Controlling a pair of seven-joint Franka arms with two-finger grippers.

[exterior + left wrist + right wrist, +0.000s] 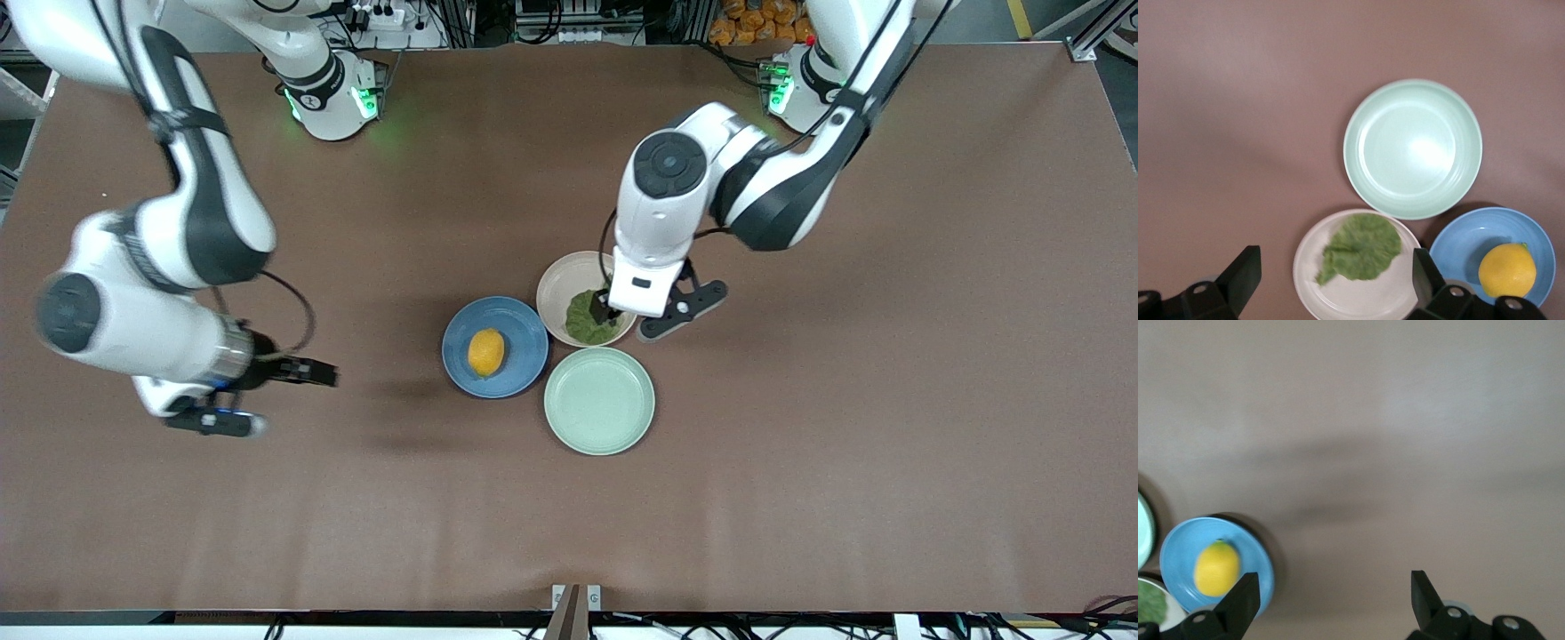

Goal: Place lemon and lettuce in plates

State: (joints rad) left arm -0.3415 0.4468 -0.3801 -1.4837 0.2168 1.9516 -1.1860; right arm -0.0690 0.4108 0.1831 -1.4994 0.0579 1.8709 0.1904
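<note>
Resting: lemon (485,352) in blue plate (524,333) | lettuce (587,318) in beige plate (560,277)

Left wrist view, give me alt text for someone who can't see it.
A lettuce leaf lies in a beige plate between the open fingers of the left pincer, which is over it. Beside it, a lemon sits in a blue plate, and a mint-green plate stands empty.

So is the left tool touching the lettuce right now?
Apart. The left wrist view shows the left tool open, its fingers wide on either side of the lettuce lying in the beige plate.
</note>
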